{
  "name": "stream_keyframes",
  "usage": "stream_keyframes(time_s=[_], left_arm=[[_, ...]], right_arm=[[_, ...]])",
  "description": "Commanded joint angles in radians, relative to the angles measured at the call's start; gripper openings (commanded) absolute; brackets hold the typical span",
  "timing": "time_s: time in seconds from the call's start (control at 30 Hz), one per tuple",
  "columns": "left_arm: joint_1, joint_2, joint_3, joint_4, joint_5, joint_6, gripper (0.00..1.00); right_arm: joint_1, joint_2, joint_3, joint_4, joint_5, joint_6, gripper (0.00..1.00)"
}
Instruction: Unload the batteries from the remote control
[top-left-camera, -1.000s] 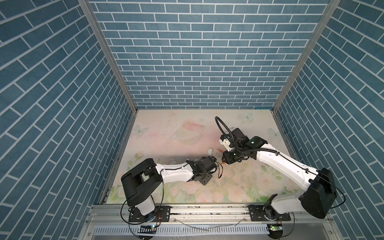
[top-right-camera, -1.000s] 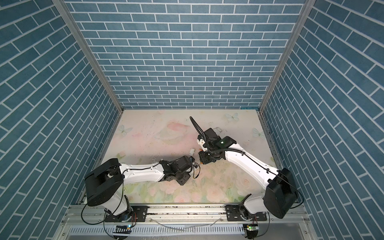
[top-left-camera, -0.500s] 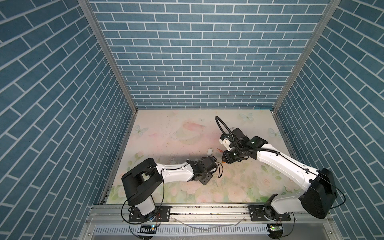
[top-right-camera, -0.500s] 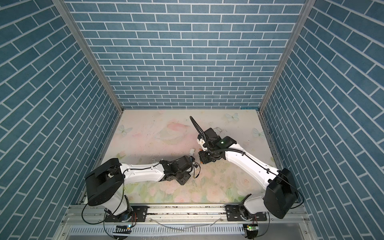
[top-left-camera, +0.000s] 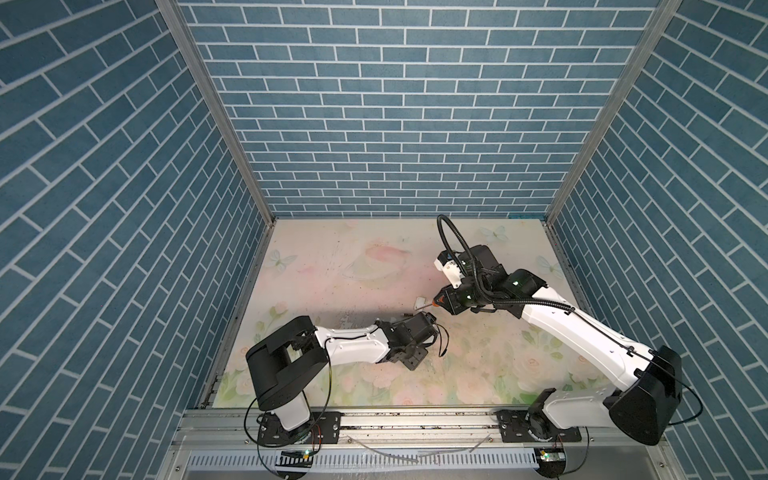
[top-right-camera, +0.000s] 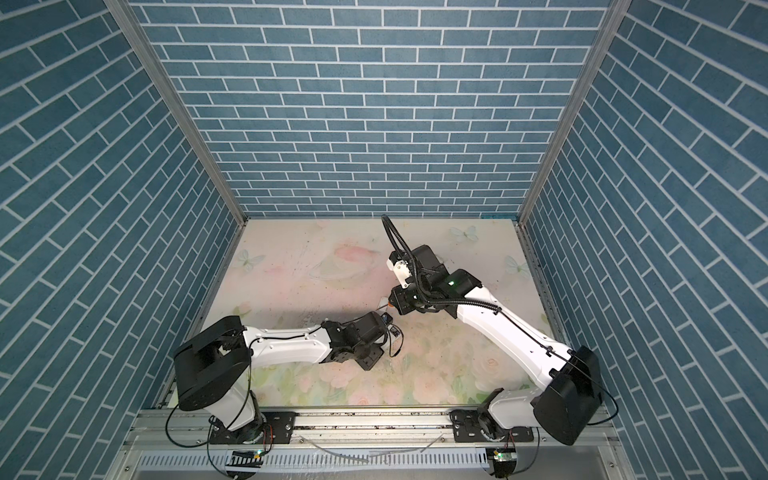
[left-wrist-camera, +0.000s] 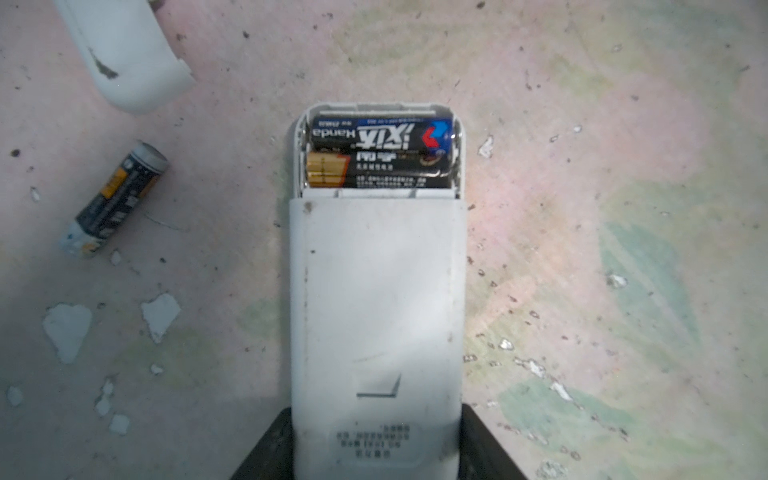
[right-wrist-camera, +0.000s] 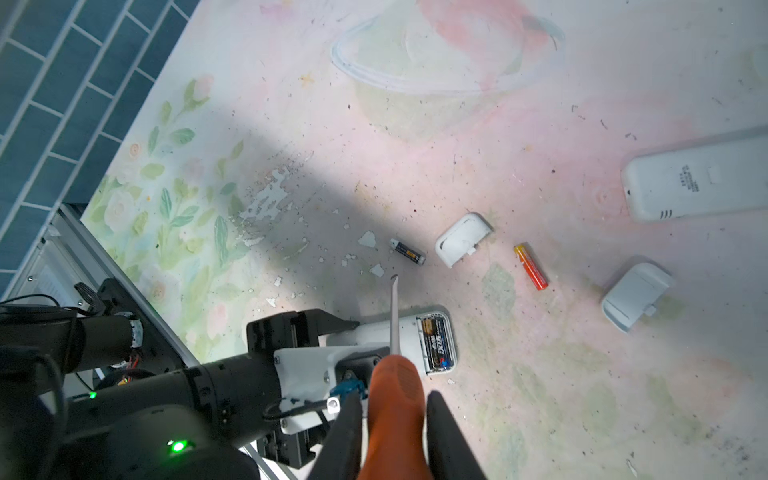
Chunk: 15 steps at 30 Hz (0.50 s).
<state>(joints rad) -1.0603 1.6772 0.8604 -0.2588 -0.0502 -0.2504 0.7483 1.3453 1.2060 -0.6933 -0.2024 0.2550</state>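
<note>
The left gripper (left-wrist-camera: 376, 451) is squeezed tight on the sides of the white remote control (left-wrist-camera: 376, 291). It holds the remote flat near the middle of the table (right-wrist-camera: 415, 124), a bit toward the near edge. The battery box is open. Two batteries sit inside, side by side: a black-and-blue battery (left-wrist-camera: 380, 135) at the very end and a black-and-gold battery (left-wrist-camera: 378, 170) next to it.

The right gripper (right-wrist-camera: 395, 436) is clamped on the orange handle of a screwdriver (right-wrist-camera: 394, 316). The thin blade hangs over the remote, just beside the open box. I cannot tell if it touches anything.

Two batteries are already out. A dark battery (right-wrist-camera: 407, 251) and an orange battery (right-wrist-camera: 530, 266) lie loose on the table, with a white cover (right-wrist-camera: 462, 239) between them.

Here is what I think could go wrong:

- The blade is thin and the batteries are round and smooth, so the tip could slide off one and poke the remote.
- If the push is too hard, a battery could jump out fast and roll far away.
- The remote is held only at one end, so a hard push at the open end could tip or twist it in the grip.
- The loose dark battery could roll if the blade swings wide and bumps it.
</note>
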Motion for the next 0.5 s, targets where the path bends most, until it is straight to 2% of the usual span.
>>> stream_keyframes(time_s=[0.0,0.2,0.47], left_arm=[[-0.032,0.084,-0.059,-0.081,0.081,0.013,0.38],[-0.03,0.085,-0.049,-0.089,0.075,0.01,0.38],[-0.031,0.093,-0.045,-0.089,0.077,0.008,0.37]], right_arm=[[0.004,0.013,0.073,-0.112,0.033,-0.046,0.0],[0.004,0.016,0.087,-0.223,0.058,-0.024,0.0],[0.005,0.009,0.052,-0.255,0.076,0.01,0.0]])
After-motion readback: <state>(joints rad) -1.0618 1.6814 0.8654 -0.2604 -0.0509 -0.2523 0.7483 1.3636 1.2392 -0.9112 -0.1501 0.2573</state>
